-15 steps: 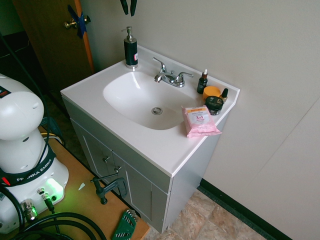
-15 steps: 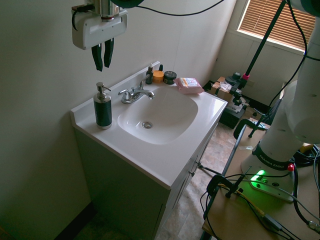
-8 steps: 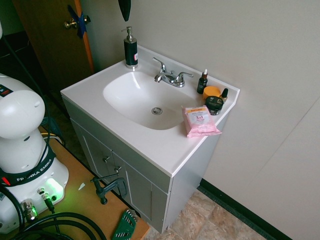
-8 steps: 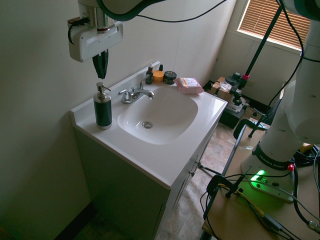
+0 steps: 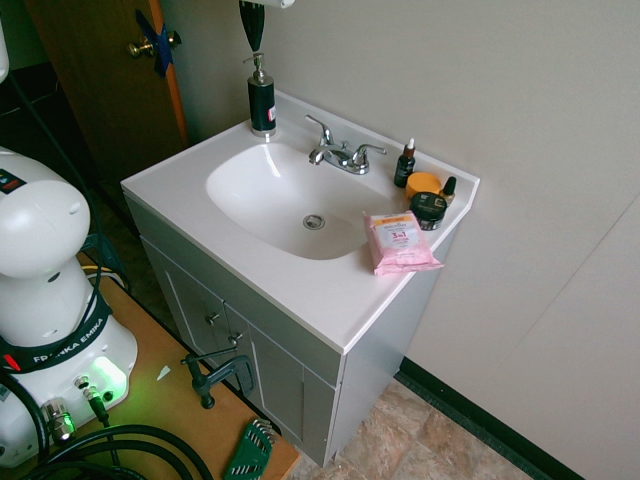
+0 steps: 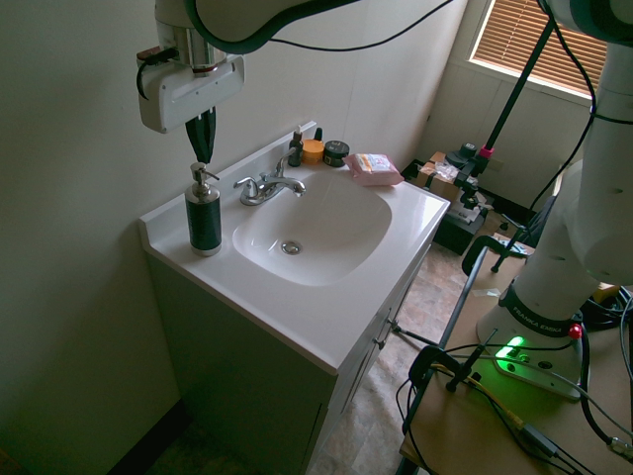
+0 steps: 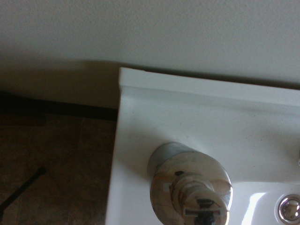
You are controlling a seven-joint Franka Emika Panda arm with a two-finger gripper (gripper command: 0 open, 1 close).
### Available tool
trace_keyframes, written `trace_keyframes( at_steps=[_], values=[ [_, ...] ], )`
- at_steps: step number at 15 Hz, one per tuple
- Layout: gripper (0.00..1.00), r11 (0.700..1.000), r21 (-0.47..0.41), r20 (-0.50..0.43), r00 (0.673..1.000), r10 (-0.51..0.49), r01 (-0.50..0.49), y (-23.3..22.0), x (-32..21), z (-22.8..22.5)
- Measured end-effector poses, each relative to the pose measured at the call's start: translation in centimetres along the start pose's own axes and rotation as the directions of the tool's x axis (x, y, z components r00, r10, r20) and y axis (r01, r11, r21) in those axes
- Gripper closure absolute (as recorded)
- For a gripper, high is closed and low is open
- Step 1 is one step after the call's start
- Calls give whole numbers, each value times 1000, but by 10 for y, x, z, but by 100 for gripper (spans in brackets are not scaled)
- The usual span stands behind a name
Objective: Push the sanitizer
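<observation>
First exterior view: the sanitizer [image 5: 261, 98] stands at the back corner of the vanity top [image 5: 300, 290], beside the basin [image 5: 290, 195]; the gripper [image 5: 252, 28] hangs directly above its pump, fingers pressed together.

Second exterior view: the gripper [image 6: 201, 137], clenched on nothing, sits just over the sanitizer [image 6: 203, 213].

Wrist view: the silver pump head [image 7: 192, 190] shows from above.

robot base [image 5: 55, 340]: "FRANKA EMIKA" (cut off) | pink wipes pack [image 5: 400, 241]: "3in1"
</observation>
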State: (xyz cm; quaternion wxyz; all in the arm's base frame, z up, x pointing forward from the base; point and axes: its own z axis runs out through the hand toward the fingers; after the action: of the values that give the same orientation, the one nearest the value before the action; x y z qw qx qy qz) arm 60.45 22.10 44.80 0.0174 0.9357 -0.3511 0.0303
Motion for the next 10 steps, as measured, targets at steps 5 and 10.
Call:
trace_keyframes(
  at_steps=[5, 10],
  values=[
    [100, 1000, -11, 8, 1000, -1, 1, -3, -2, 9],
    [100, 1000, -20, -4, 1000, -4, 4, -2, 0, 11]
  ],
)
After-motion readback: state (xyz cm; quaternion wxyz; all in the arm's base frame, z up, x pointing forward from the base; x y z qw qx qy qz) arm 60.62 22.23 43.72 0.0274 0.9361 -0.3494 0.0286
